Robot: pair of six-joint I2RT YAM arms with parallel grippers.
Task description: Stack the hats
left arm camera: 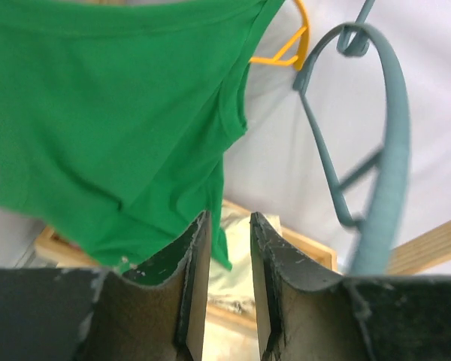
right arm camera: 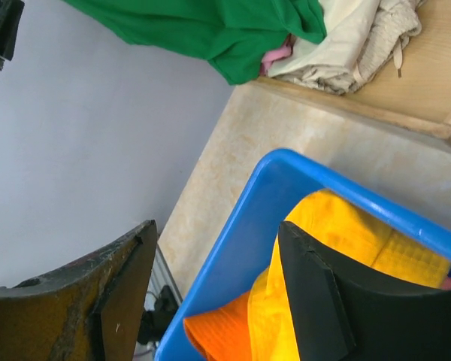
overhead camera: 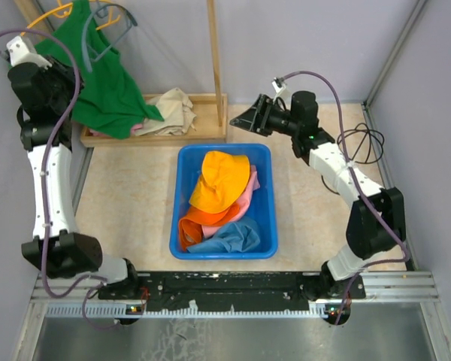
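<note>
The left arm [overhead camera: 49,180] stands raised high; the left pincer [left arm camera: 229,293] is parted narrowly, apparently empty. The right arm [overhead camera: 346,177] reaches forward; the right pincer [right arm camera: 214,256] is spread wide, empty.

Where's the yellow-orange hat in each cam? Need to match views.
Top external: yellow-orange hat at centre, topping the pile in the blue bin.
Left wrist: not in view.
Right wrist: hat at lower right, inside the bin.
Shared landmark: green tank top, in all three.
</note>
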